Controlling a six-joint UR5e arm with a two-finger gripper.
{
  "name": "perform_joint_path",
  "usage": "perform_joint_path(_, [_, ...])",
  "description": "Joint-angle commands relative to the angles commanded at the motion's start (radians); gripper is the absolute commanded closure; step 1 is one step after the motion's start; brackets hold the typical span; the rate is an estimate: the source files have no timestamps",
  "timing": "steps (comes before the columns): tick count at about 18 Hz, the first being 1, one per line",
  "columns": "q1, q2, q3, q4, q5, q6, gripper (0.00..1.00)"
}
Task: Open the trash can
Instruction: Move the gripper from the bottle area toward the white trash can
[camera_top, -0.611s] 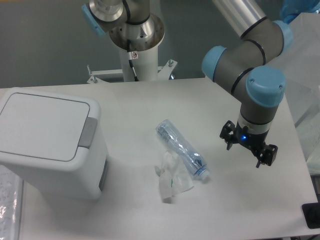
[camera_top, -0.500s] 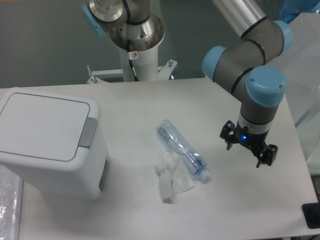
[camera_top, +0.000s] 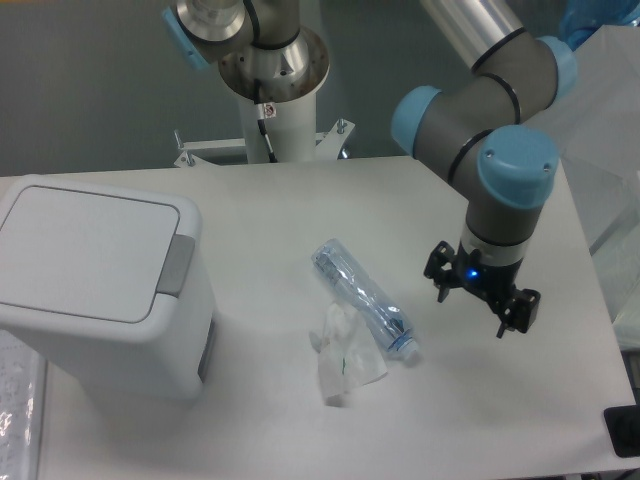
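Here, at left of frame: white trash can (camera_top: 95, 285), lid closed, grey latch strip facing right. At centre: crushed clear plastic bottle (camera_top: 364, 298) touching crumpled wrapper (camera_top: 345, 354) on white table (camera_top: 280, 200). At right: gripper (camera_top: 480, 297), fingers spread apart, holding nothing, well above the tabletop.

The trash can (camera_top: 105, 290) is a large, boxy white plastic bin with rounded corners, standing upright at the left side of the tabletop (camera_top: 300, 200). Its flat white lid (camera_top: 85, 252) lies closed, flush with the top of the body. A grey latch strip (camera_top: 178, 265) sits along the lid's right edge. A darker recessed panel shows on the bin's right wall below the latch.
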Motion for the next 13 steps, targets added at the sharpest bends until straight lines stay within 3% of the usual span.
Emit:
perform_joint_path(5, [-0.046, 0.003, 0.018, 0.000, -0.050, -0.198, 0.00])
perform_joint_path(8, [-0.069, 0.032, 0.020, 0.003, -0.110, -0.393, 0.00])
perform_joint_path(13, [-0.112, 0.084, 0.018, 0.012, -0.228, -0.565, 0.00])
